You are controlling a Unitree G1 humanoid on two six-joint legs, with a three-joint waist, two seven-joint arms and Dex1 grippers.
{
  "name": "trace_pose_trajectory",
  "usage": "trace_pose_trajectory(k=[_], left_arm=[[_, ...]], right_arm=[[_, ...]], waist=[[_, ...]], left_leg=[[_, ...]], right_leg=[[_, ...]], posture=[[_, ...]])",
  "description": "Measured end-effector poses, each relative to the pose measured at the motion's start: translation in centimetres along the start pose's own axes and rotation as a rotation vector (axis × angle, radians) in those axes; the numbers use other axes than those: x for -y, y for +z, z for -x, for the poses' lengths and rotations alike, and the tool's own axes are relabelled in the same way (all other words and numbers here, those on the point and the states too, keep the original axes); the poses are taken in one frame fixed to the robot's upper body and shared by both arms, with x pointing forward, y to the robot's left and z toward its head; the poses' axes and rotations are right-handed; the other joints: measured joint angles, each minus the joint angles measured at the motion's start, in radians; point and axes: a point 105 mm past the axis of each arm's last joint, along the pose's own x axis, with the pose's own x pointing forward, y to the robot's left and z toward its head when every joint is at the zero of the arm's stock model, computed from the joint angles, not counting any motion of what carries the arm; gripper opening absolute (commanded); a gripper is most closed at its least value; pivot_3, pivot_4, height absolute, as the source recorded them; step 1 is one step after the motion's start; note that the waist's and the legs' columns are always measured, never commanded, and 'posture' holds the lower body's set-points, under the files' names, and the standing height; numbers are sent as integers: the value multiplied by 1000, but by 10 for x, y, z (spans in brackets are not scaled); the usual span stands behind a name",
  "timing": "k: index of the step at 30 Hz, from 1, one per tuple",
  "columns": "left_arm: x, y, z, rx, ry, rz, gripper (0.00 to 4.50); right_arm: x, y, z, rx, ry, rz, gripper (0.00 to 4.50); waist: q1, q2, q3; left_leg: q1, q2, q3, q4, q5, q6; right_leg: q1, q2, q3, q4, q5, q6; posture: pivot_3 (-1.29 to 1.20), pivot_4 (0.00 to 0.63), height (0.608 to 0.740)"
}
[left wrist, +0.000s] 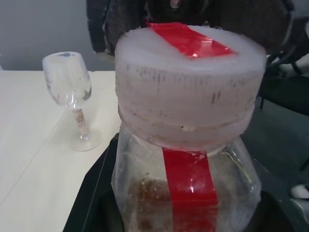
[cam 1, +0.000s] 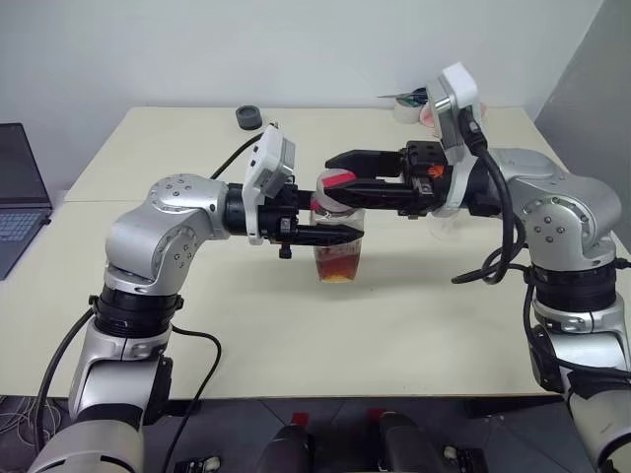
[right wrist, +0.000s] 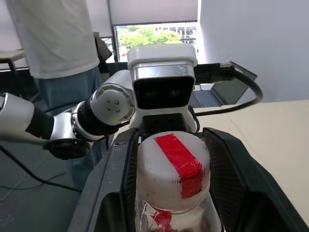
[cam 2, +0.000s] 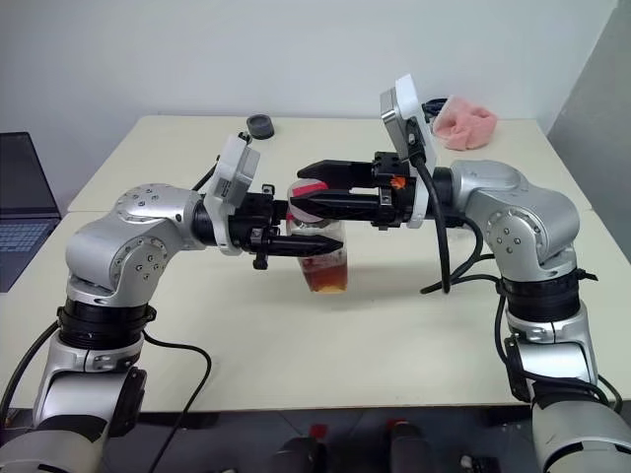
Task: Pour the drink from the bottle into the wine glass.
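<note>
Both tools (cam 2: 317,219) clamp bottle (cam 2: 323,258), seemingly.

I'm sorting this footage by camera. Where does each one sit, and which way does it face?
Head cameras, both eyes: high, looking down over both arms at the table; left gripper holds the bottle, right gripper at its cap.
Left wrist: along the left fingers, facing bottle and wine glass.
Right wrist: facing cap, left arm and a person.
Shared: every view has the bottle.

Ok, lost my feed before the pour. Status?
Left gripper shut on bottle; right gripper clamped on cap, still on. Wine glass empty, standing apart. Nothing in the way.
</note>
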Motion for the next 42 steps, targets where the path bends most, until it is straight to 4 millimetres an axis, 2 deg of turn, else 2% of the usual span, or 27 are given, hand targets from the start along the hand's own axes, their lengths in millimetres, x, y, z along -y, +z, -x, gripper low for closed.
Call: trace_pose_trajectory(k=[2,3,5,8,9,16,20,23,29,33,42], left_arm=[[0,0,1,-2,3,-1,1889],[0,0,0,-6,0,-1,1889],[3,1,-8,1,-30,-6,1889],[3,1,-8,-2,-26,-5,1889],[3,1,-8,-3,-24,-5,1889],[-3,-13,-4,-9,42,36,1889],[-18,-19,-2,-6,146,24,1889],[-26,-23,-3,5,199,31,1889],[-32,-21,-11,47,254,41,1889],[-34,-21,-13,59,271,44,1889],[-33,-20,-15,64,269,44,1889]], right_arm=[[1,1,1,1,4,-1,2519],[1,2,1,-2,6,0,2738],[0,1,-2,-8,18,-4,3400],[2,0,5,-32,-7,-15,4413],[3,-1,8,-37,-18,-18,4492],[3,0,28,-45,-142,-26,4492],[6,-6,34,-41,-235,-22,4492],[6,-8,31,-42,-296,10,4492],[7,-18,10,3,-407,26,4492],[15,-17,8,13,-494,42,4492],[19,-18,11,3,-537,52,4492]], waist=[[3,0,0],[4,0,0],[6,0,0],[6,0,0],[6,0,0],[7,0,0],[7,0,0],[6,0,0],[6,0,0],[6,0,0],[6,0,0]], left_leg=[[0,0,0,0,0,0],[0,0,0,0,0,0],[0,0,0,0,0,0],[-1,0,0,0,0,0],[-1,0,0,0,0,0],[-3,0,1,0,0,0],[-3,0,1,0,0,0],[-3,0,2,0,0,0],[-3,-1,3,1,0,0],[-3,-1,3,2,0,0],[-2,-1,4,2,0,0]], right_leg=[[0,0,0,0,0,0],[-1,0,1,0,0,0],[0,0,1,0,0,0],[-2,0,1,0,0,0],[-2,0,1,0,0,0],[-3,-1,2,1,0,0],[-4,-1,2,2,0,0],[-4,-1,2,2,0,0],[-6,-2,3,6,0,0],[-6,-2,3,7,0,0],[-6,-2,3,7,0,0]], posture=[[0,150,740],[0,150,740],[0,150,740],[0,150,740],[0,150,740],[0,150,740],[0,150,740],[0,150,740],[0,150,740],[0,150,740],[0,150,740]])
